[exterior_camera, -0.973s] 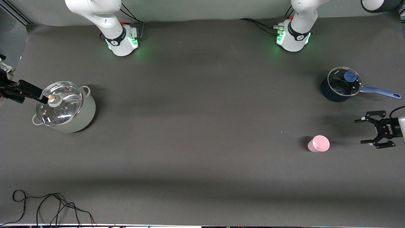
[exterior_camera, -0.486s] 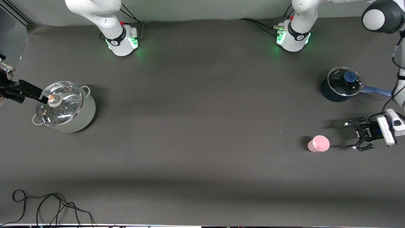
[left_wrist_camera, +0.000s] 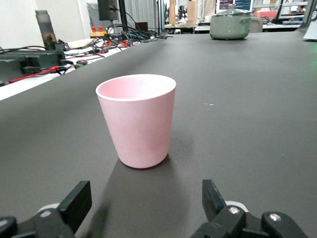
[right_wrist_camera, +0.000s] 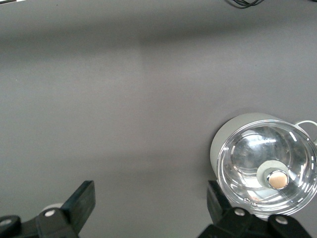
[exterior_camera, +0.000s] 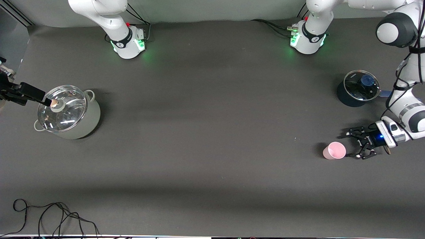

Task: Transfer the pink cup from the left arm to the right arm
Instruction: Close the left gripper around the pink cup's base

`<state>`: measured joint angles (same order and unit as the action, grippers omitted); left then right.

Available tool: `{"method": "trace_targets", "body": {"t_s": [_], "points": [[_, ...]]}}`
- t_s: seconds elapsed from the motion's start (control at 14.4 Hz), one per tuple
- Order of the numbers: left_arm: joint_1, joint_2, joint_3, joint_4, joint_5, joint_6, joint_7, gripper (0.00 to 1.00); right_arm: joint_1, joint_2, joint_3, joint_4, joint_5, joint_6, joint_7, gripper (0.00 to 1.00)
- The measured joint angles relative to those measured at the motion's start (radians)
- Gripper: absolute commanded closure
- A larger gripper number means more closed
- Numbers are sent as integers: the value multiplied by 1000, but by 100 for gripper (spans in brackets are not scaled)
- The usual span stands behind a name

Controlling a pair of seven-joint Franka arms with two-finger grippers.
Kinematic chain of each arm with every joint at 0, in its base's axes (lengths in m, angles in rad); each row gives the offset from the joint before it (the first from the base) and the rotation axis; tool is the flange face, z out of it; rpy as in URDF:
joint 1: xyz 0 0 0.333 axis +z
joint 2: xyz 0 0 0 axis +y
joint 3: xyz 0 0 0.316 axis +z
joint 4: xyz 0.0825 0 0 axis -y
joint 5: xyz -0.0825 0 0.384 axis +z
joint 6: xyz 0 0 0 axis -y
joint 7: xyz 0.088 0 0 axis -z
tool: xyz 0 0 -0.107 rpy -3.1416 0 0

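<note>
Pink cup (exterior_camera: 334, 150) not gripped yet. Left gripper (exterior_camera: 349, 145) sits low at the table, fingers spread wide, tips just beside the cup at its 3 o'clock in the front view; no contact visible. Over the last second the left gripper has come in from the table edge toward the cup and dropped, closing most of the gap. Left wrist view confirms alignment: cup (left_wrist_camera: 137, 119) upright, open end up, centred between the two fingertips (left_wrist_camera: 212, 197), still short of them. Judgement: approach nearly done, next is a short advance so the fingers straddle the wall, then close. Cup is light and tapered, so an off-centre push could tip or slide it.

Right gripper (exterior_camera: 43, 98) hangs over the grey lidded pot (exterior_camera: 71, 114) at the right arm's end of the table, at 9 o'clock of the lid knob (exterior_camera: 55, 104) in the front view; unchanged, waiting. Its fingers are apart in the right wrist view, holding nothing, pot (right_wrist_camera: 265, 171) below.

Blue saucepan (exterior_camera: 358, 89) with glass lid sits at the cup's 1 o'clock in the front view, well apart, farther from the front camera. Handover itself is still far off: arms are at the two ends of the table.
</note>
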<state>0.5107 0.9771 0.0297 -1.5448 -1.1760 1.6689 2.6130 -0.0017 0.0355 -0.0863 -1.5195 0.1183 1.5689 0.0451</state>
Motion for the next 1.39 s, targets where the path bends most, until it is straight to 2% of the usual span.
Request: {"method": "trace_targets", "body": {"t_s": [0.49,0.76,0.97,1.11,1.18,1.39], "points": [[-7,1,-85,-44,-51,98,9,1,0,30,0,0,0,0,-2,0],[-12,1,-102,-56,-75,113,5,1,0,30,0,0,0,0,-2,0],[-27,1,-106,-57,-82,117,-9,20,0,30,0,0,0,0,-2,0],[-34,1,-106,-57,-93,123,-15,26,0,30,0,0,0,-1,-2,0],[-36,1,-106,-58,-97,129,-16,34,0,30,0,0,0,-1,-2,0],[-41,1,-106,-64,-110,134,-17,43,0,30,0,0,0,-1,-2,0]]}}
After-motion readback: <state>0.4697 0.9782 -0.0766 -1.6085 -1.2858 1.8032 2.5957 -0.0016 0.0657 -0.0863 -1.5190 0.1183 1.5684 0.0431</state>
